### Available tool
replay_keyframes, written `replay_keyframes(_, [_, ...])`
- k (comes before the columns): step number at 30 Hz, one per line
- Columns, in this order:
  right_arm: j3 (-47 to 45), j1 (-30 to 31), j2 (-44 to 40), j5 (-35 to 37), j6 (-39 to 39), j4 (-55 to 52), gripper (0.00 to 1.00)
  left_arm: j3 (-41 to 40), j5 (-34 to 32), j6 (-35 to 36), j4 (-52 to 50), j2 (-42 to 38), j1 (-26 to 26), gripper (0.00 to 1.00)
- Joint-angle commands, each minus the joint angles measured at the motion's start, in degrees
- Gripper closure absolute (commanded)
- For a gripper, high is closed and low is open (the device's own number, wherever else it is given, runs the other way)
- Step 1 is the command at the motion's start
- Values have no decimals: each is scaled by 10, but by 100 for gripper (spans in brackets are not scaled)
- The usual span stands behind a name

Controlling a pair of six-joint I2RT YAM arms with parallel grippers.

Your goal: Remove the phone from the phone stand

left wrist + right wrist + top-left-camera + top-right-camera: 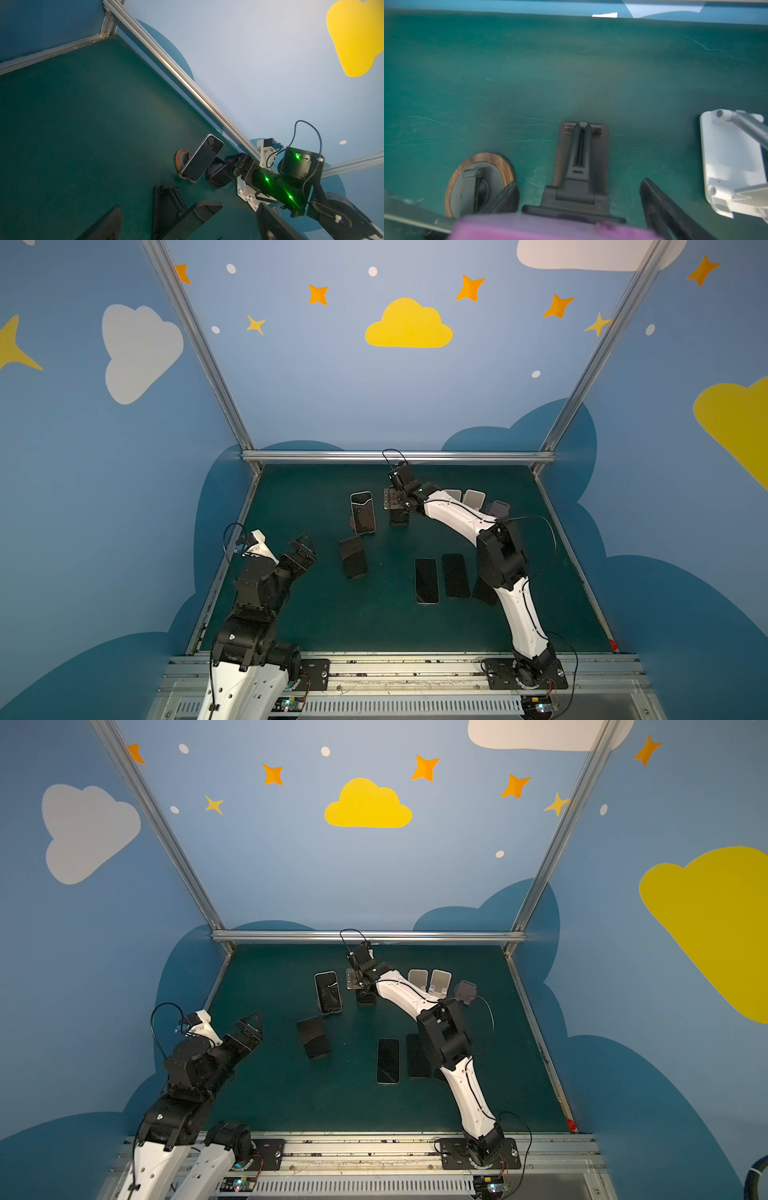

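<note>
Two propped phones [362, 512] [220, 176], two white stands [417, 979] [440, 982] — adjacent

Dark green scuffed tabletop mat [332, 626], bearing: flat black glass phone [426, 580] just beside second flat black phone [455, 576]; black hinged plastic stand [581, 149]; round wood-rimmed stand base [455, 182]; white plastic stand [726, 158].

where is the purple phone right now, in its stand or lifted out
In, not lifted: the purple phone leans on the black stand; the right gripper flanks it, whether gripping I cannot tell.

Right gripper [578, 184] jaws spread, flanking purple phone [550, 227] on black stand [581, 149]; wood-rimmed round base [483, 155] left, white plastic stand [726, 162] right.
</note>
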Motion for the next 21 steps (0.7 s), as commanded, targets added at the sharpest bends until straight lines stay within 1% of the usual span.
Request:
replay_keyframes(1, [22,1,16,14,2,10,11,-2,2,8,0,1,-3,0])
replay_keyframes(5, [24,-2,24,16,-5,20,15,0,0,10,-2,6,-5,0])
replay_keyframes(12, [17,-1,26,10,-7,36,26,1,-2,12,-2,10,-6,0])
replay_keyframes(14, [13,-1,23,8,-7,41,28,0,-1,12,-2,10,-6,0])
replay_keyframes(21, [-15,0,-2,9,-11,57,29,1,0,12,-2,12,-6,0])
